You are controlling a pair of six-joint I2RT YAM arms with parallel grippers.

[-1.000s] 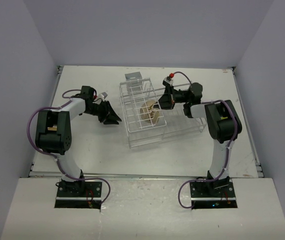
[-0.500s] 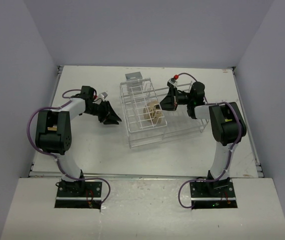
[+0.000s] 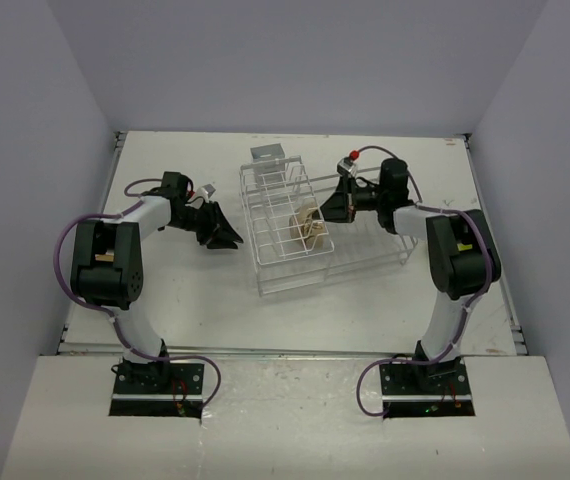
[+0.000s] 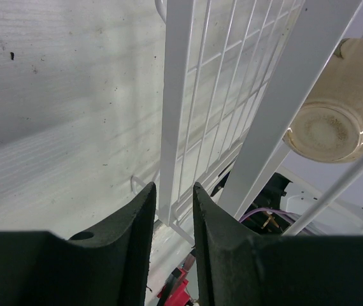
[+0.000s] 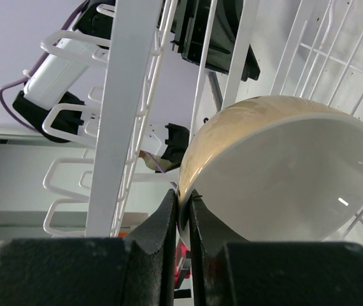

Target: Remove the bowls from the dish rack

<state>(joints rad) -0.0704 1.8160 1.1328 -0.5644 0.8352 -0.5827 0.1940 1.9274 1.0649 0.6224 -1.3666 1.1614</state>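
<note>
Bowl (image 5: 277, 178) sits inside the dish rack (image 3: 287, 283) basket, tipped on edge, its rim pinched tight by the right gripper (image 5: 183, 199). It lies straight ahead of those fingers, toward the left arm (the right arm is plainly nearer). Left gripper (image 4: 174, 191) hovers partly open beside the rack, not holding it. Versus a second ago: the right wrist has drawn back rightward and the bowl shows narrower, more edge-on; the left arm is unchanged.
</note>
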